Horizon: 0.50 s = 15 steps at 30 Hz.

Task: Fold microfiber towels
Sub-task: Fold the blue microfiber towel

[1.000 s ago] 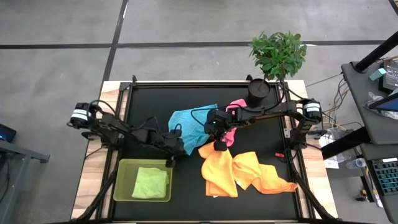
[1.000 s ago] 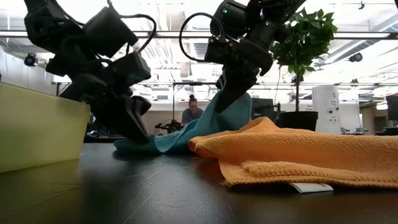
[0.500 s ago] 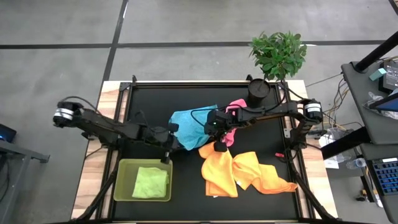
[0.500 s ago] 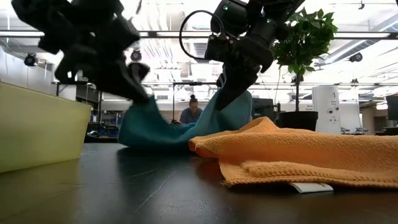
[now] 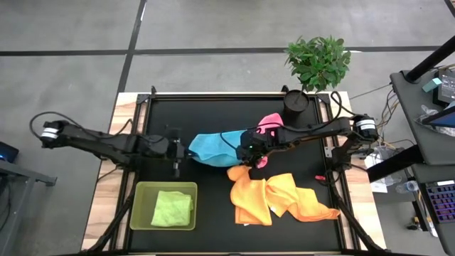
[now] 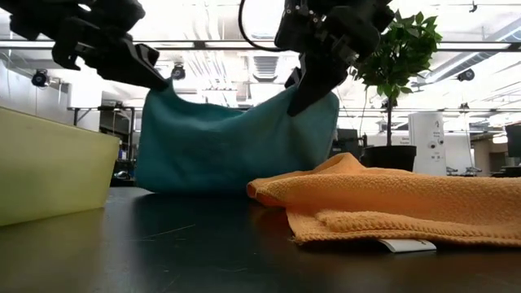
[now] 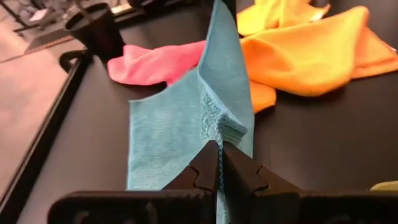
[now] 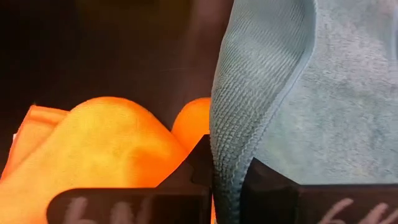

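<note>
Above the table, left tool (image 5: 186,149), right tool (image 5: 245,150) clamping blue towel (image 5: 211,148) (no writing legible)

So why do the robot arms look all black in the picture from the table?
Low view: bright ceiling lights behind leave both arms as dark shapes, and the light blue towel looks darker. High view: even light, the towel shows bright.

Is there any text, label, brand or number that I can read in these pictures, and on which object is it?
None can be read.
White tag on the orange towel: any print too small to read.
Right wrist view, pale marks along the bottom edge on the right gripper: too blurred to read.
Blue towel, pink towel, green tray: no text visible.
</note>
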Motion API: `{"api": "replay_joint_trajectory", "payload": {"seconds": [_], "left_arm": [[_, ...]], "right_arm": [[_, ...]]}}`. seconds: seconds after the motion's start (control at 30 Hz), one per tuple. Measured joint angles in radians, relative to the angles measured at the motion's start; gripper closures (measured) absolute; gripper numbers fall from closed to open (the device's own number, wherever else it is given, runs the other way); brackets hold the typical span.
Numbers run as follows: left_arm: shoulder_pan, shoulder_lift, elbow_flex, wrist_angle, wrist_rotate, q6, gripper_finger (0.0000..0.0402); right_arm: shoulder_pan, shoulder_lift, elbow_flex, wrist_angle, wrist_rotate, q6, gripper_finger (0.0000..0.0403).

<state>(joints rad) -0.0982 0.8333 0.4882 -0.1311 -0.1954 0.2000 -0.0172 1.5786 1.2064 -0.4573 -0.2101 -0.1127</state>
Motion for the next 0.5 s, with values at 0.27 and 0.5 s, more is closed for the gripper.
{"api": "replay_joint_trajectory", "payload": {"seconds": [0.27, 0.5], "left_arm": [[0.004, 0.001, -0.021, -0.032, -0.084, -0.063, 0.0402], [0.096, 0.078, -0.053, -0.034, -0.154, -0.085, 0.0402]], "right_arm": [[-0.015, 0.011, -0.001, 0.050, 0.001, -0.026, 0.0394], [-0.063, 0.062, -0.001, 0.110, 0.001, -0.041, 0.0394]]}}
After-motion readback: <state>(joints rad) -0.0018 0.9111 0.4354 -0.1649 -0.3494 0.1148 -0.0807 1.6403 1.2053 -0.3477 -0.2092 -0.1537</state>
